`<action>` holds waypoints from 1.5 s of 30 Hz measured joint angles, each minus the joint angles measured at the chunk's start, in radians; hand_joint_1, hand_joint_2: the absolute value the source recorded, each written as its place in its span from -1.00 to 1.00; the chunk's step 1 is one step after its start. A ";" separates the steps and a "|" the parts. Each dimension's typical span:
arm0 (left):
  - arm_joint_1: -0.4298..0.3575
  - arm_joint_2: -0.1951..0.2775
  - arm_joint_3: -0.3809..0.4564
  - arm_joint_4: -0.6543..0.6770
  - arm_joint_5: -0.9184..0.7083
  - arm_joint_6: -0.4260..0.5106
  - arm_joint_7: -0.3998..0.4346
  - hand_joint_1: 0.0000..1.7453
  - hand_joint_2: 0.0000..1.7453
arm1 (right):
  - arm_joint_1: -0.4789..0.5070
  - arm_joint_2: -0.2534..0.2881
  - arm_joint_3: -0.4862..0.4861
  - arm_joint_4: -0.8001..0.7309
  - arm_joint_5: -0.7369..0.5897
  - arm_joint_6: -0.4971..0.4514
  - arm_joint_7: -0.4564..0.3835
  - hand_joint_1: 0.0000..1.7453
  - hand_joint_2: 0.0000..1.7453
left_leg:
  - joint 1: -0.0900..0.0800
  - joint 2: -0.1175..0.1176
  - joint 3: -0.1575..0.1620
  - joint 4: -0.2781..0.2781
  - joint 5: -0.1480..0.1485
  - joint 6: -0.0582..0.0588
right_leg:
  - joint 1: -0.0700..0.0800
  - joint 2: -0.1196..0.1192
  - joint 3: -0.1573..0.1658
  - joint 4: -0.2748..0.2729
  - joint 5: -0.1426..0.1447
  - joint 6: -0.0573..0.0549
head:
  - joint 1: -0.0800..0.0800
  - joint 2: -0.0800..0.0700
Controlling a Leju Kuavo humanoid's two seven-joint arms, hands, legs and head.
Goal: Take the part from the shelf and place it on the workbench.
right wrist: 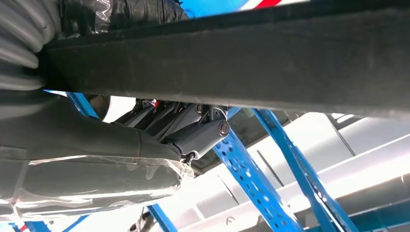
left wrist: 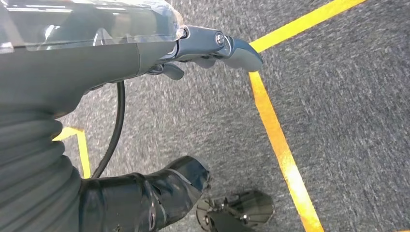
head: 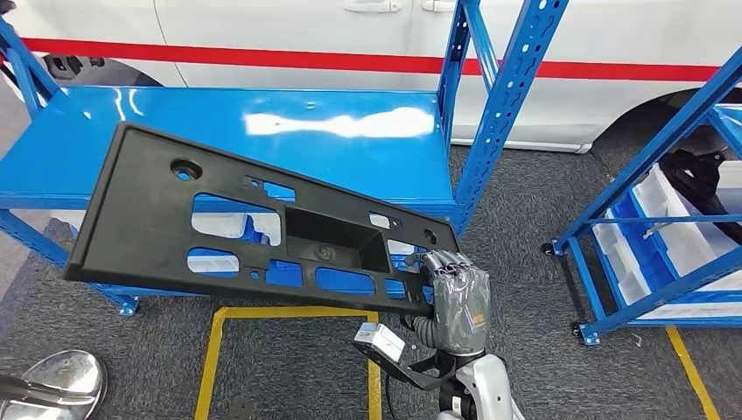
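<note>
While right robot hand [head: 457, 296] clamps part [head: 245, 223] end, part hangs tilted above bench [head: 105, 131]; placement pending. Left robot hand [left wrist: 212, 46] empty, fingers apart.

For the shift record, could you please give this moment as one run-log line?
right hand: grips end of long black plastic panel with cutouts | panel: tilted, above blue metal workbench | left hand: hangs over floor, holds nothing

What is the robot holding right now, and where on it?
The right hand grips the black panel by its near right corner; the left hand holds nothing.
</note>
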 joint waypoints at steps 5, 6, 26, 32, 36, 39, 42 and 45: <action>0.002 0.000 0.000 0.000 -0.001 0.000 0.000 -1.00 1.00 | 0.005 -0.001 -0.007 0.000 -0.007 0.000 -0.005 1.00 1.00 | -0.006 0.035 -0.002 0.002 0.000 0.006 | -0.002 -0.029 -0.080 0.189 -0.066 0.004 | 0.002 0.000; 0.001 0.000 0.000 0.000 -0.001 0.000 0.000 -1.00 1.00 | 0.005 -0.001 -0.009 0.000 -0.008 0.000 -0.007 1.00 1.00 | -0.006 0.041 -0.001 0.003 -0.001 0.005 | -0.001 -0.034 -0.052 0.135 -0.033 0.001 | 0.002 0.000; 0.000 0.007 0.000 0.000 -0.001 0.001 0.002 -1.00 1.00 | 0.015 0.003 -0.014 0.000 -0.033 -0.001 -0.038 1.00 1.00 | -0.013 -0.018 -0.002 0.013 -0.011 -0.024 | 0.006 0.025 0.042 -0.073 0.046 -0.029 | 0.001 0.000; 0.000 0.006 0.001 0.000 -0.001 0.001 0.002 -1.00 1.00 | 0.019 0.003 -0.014 -0.003 -0.033 -0.002 -0.038 1.00 1.00 | -0.006 0.013 -0.002 -0.005 0.005 0.008 | 0.004 -0.020 -0.028 0.071 -0.043 -0.003 | 0.002 0.000; 0.003 0.007 0.001 0.000 -0.001 0.001 0.002 -1.00 1.00 | 0.023 0.002 -0.014 -0.003 -0.033 -0.002 -0.038 1.00 1.00 | -0.007 0.040 -0.005 0.001 0.001 0.008 | -0.003 -0.031 -0.060 0.155 -0.050 0.004 | 0.002 0.000; 0.002 0.007 0.001 0.000 0.000 0.001 0.001 -1.00 1.00 | 0.023 0.002 -0.014 -0.005 -0.033 -0.003 -0.038 1.00 1.00 | -0.010 0.055 -0.003 0.009 -0.006 0.000 | 0.004 -0.067 0.036 -0.026 0.023 -0.008 | 0.002 0.000; 0.002 0.006 0.002 0.000 0.000 0.001 0.000 -1.00 1.00 | 0.025 0.003 -0.014 -0.008 -0.033 -0.004 -0.040 1.00 1.00 | -0.014 0.070 -0.002 0.011 -0.009 -0.015 | 0.015 -0.067 0.050 -0.069 0.028 -0.020 | 0.002 0.000; 0.002 0.006 0.002 0.000 0.000 0.001 -0.001 -1.00 1.00 | 0.027 0.003 -0.014 -0.008 -0.033 -0.005 -0.041 1.00 1.00 | -0.011 0.058 -0.011 0.038 -0.037 -0.031 | 0.006 -0.047 0.055 -0.084 0.038 -0.036 | 0.001 0.000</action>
